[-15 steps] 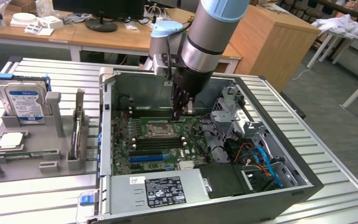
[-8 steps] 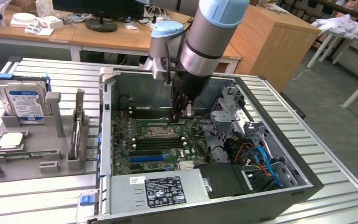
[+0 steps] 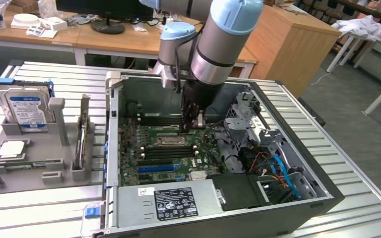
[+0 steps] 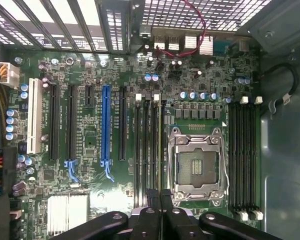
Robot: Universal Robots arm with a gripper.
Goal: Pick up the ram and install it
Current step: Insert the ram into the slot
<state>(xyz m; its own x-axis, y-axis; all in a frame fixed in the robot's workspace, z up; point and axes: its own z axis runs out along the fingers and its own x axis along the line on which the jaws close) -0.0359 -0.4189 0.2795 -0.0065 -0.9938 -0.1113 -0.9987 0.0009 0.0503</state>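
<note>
- Currently the black two-fingered gripper (image 3: 194,125) (image 4: 158,196) hangs inside the open dark-grey metal computer case (image 3: 270,220). Its fingers are closed on a thin ram stick, just above the dark memory slots (image 4: 146,150) beside the silver processor socket (image 4: 197,167).
- Another long, thin green ram stick (image 3: 28,162) lies in the grey plastic holder tray (image 3: 25,179) on the exterior view's left, well apart from the gripper.

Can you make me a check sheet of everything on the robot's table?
Surface: slatted metal table with an open computer case on it.
Job's things: ram, a thin green stick, sits in the gripper; another sits in the grey holder.
Clutter: hard drive and processor chip, also in the holder.
Grippers: gripper shut on the ram, low over the motherboard.
Cables: orange and blue wires inside the case.
Surroundings: desks, wooden cabinet.
</note>
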